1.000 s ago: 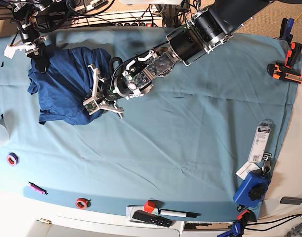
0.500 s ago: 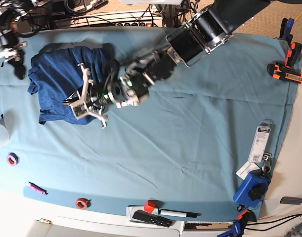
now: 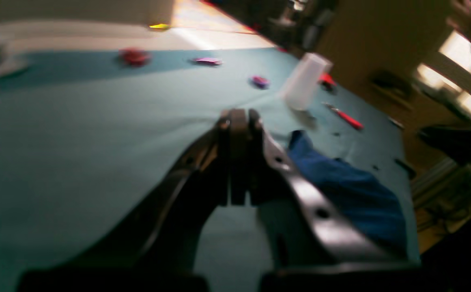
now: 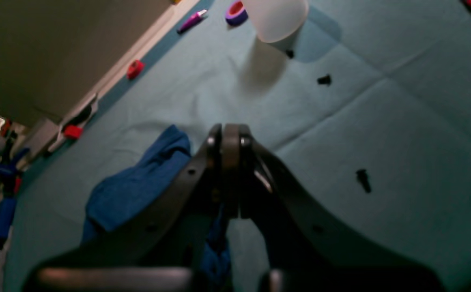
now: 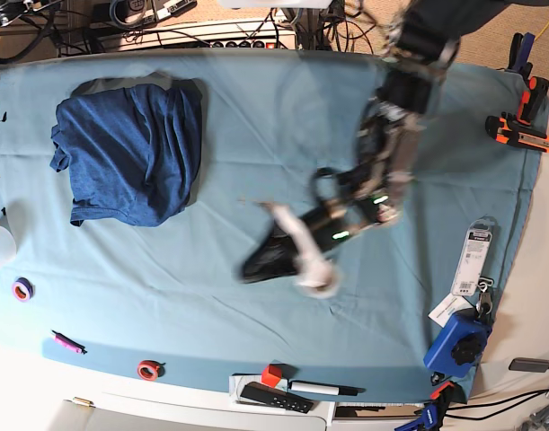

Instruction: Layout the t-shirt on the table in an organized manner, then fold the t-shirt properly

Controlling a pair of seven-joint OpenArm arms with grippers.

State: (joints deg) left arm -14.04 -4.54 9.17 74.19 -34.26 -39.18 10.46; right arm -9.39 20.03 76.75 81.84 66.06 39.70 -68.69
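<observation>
- While the left arm stretches in a motion-blurred sweep over the middle of the worktop (image 5: 256,108), its left fingers (image 3: 237,121) stand pressed together with nothing between them
- Right fingers (image 4: 229,134) are likewise pressed together and empty; that arm itself just shows at the top left edge of the base view
- Beside the left fingers, to their right in the left wrist view, lies the t-shirt (image 5: 126,148), a dark blue, wrinkled, roughly squared heap on the teal cloth, touched by neither arm
- Below and left of the right fingers in the right wrist view, a lobe of the same garment lies on the cloth, part of it hidden behind the finger mount
- A translucent cup (image 4: 276,18) stands beyond the right fingers, empty as far as can be told
- Past it lie a purple tape ring (image 4: 236,12), a pink marker (image 4: 192,20) and a red tape ring (image 4: 135,69)
- Small dark bits (image 4: 363,178) dot the cloth near the right fingers
- Nothing stands between either set of fingers and the garment
</observation>
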